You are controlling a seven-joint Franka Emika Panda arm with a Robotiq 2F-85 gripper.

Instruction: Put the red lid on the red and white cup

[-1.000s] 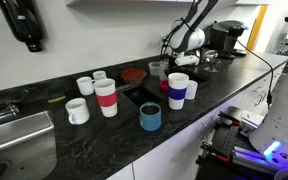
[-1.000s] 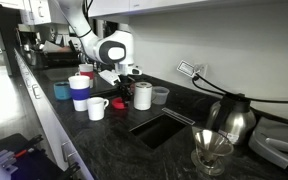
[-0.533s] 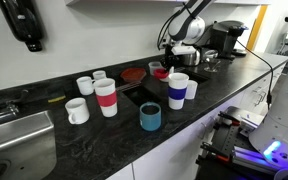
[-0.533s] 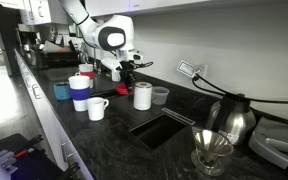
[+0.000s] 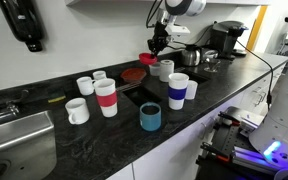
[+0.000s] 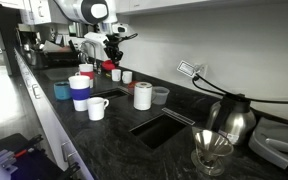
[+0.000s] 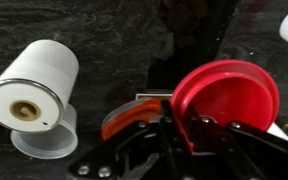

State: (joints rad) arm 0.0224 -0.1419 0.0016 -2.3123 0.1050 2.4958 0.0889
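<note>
One rim pinch: your end effector (image 5: 152,52) clasps the red lid (image 5: 148,59), upper middle in an exterior view. Carry it level to the red and white cup (image 5: 106,97), left of centre on the tabletop (image 5: 94,148), and centre it before lowering.

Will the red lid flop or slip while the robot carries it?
Probably stiff: the red lid looks perfectly round though the pincer grips only its edge. It seems thin, so likely light. Its glossy surface may be slippery, so it could swivel in that edge grip.
</note>
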